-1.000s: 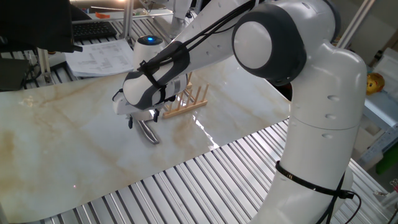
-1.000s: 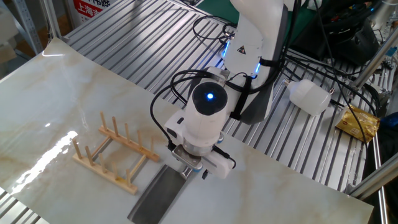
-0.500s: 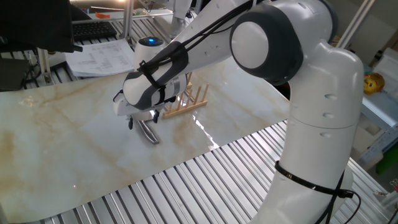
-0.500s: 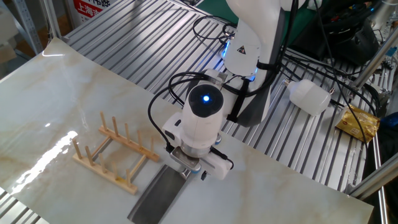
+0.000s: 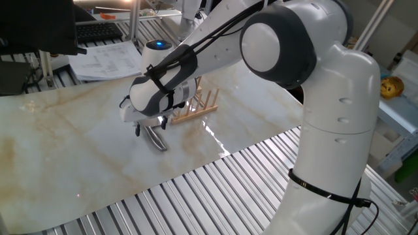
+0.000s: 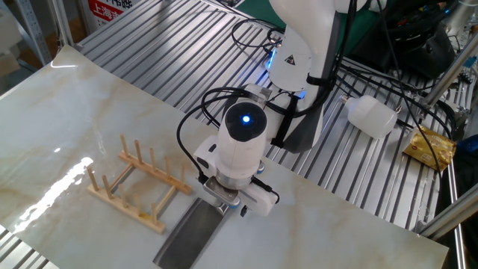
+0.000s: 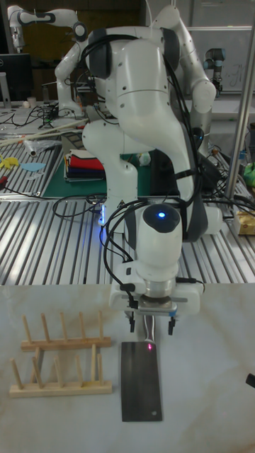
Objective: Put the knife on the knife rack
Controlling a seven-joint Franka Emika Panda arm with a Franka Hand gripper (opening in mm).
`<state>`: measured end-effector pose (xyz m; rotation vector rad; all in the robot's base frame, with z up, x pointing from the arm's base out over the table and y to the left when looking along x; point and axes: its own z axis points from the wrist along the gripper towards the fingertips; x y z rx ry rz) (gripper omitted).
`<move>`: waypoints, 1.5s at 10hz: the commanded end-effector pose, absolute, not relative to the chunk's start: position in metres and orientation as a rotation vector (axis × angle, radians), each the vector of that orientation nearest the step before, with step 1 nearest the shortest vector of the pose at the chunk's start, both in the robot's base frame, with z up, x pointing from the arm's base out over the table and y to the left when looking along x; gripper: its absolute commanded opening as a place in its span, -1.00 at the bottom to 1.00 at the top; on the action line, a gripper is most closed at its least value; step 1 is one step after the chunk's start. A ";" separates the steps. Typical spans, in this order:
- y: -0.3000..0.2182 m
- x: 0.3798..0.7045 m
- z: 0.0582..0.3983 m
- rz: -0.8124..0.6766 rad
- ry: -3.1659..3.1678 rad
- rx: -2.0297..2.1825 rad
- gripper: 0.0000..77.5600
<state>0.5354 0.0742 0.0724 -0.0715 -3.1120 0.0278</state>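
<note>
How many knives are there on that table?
1. The knife lies flat on the marble table beside the wooden rack, its handle under the gripper. The rack's slots hold none.

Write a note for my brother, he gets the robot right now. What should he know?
Gripper: low over the knife's handle, jaws on either side of it; they do not pinch it yet.
Knife: flat on the table, blade pointing away from the arm.
Rack: beside the knife, no knife in it.
Done: gripper lined up at the handle.
Left: grip, lift, set the knife between the pegs.
</note>
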 end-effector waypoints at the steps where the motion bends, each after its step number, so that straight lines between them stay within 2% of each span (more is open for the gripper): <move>1: 0.072 0.537 0.070 0.018 -3.115 -0.061 1.00; 15: 0.069 0.541 0.066 0.011 -3.118 -0.019 1.00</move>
